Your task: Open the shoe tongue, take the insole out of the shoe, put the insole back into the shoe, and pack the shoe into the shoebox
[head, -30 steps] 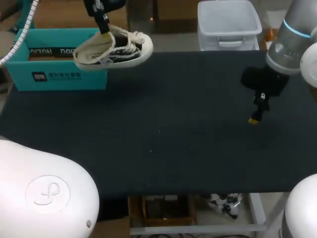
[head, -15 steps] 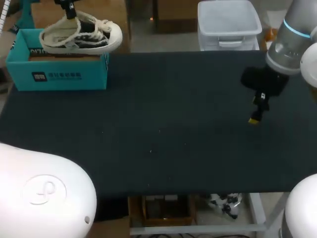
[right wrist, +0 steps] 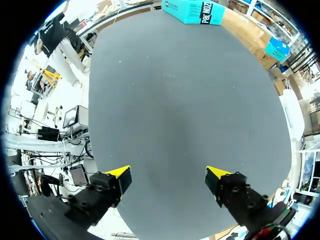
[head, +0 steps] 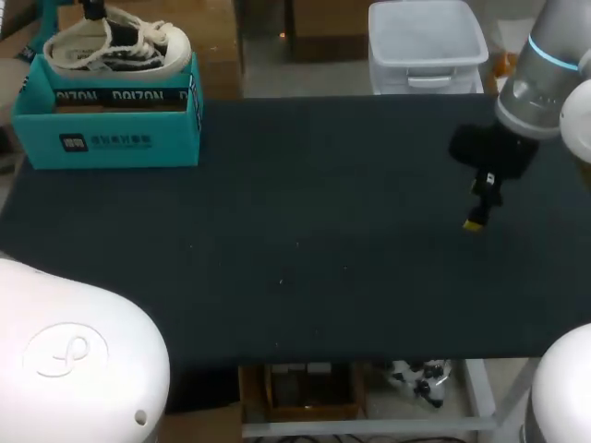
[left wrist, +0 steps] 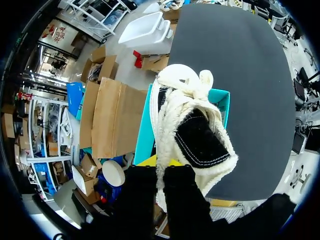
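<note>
A white-and-black lace-up shoe (head: 115, 46) hangs just over the open teal shoebox (head: 111, 125) at the table's far left corner. Its sole is level and its toe points right. My left gripper (head: 92, 11) is shut on the shoe's collar from above. In the left wrist view the shoe (left wrist: 187, 117) dangles from my left gripper (left wrist: 161, 167), and the teal shoebox (left wrist: 144, 137) shows beneath it. My right gripper (head: 476, 220) hovers over the table's right side, open with nothing in it. The right wrist view shows my right gripper (right wrist: 167, 175) with fingers wide apart and the shoebox (right wrist: 192, 11) far ahead.
The black table top (head: 295, 240) stretches between the shoebox and my right gripper. The box's front wall faces the table's near edge.
My left gripper has carried the shoe leftward from beside the box's right end to over the box's opening. The right arm has not moved.
</note>
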`<state>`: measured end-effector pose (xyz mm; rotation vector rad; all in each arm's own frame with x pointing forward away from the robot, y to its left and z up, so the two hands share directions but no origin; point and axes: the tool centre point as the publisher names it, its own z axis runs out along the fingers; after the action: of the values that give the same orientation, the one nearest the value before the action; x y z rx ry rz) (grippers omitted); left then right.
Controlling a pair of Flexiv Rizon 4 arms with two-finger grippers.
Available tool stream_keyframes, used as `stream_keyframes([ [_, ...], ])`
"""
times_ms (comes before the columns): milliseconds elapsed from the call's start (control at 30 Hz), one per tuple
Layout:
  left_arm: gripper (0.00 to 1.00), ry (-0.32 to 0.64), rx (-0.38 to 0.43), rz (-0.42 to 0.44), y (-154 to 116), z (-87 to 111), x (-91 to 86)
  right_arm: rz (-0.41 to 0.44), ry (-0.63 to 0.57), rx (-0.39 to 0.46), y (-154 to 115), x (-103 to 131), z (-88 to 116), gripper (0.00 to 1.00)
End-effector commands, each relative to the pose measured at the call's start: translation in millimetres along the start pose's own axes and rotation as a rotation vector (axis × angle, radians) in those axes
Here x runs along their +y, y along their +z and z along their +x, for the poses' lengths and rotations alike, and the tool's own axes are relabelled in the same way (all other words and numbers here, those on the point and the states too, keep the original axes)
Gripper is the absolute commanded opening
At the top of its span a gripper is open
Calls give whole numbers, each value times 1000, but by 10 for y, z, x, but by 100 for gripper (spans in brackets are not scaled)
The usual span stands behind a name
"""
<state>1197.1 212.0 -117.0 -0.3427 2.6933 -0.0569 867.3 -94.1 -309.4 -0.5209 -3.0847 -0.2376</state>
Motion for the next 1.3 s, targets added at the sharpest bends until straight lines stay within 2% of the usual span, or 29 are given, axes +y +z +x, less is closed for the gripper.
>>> stream_keyframes([
  [33,0,2,66,11,308,-361,90,-1,0,1,-3,-6,3,100],
  [200,0,11,105,13,577,-419,191,-1,0,1,-3,-6,3,100],
  [433,0,53,123,4,930,-242,222,-1,0,1,-3,-6,3,100],
  [700,0,74,203,-20,1370,-85,212,-1,0,1,-3,-6,3,100],
  [1000,0,105,252,-30,1653,133,236,-1,0,1,-3,-6,3,100],
  [1233,0,106,280,-47,1772,206,284,-1,0,1,-3,-6,3,100],
  [1267,9,106,281,-48,1775,214,288,-1,0,1,-3,-6,3,100],
  [1300,44,106,283,-49,1772,223,294,-1,0,1,-3,-6,3,100],
])
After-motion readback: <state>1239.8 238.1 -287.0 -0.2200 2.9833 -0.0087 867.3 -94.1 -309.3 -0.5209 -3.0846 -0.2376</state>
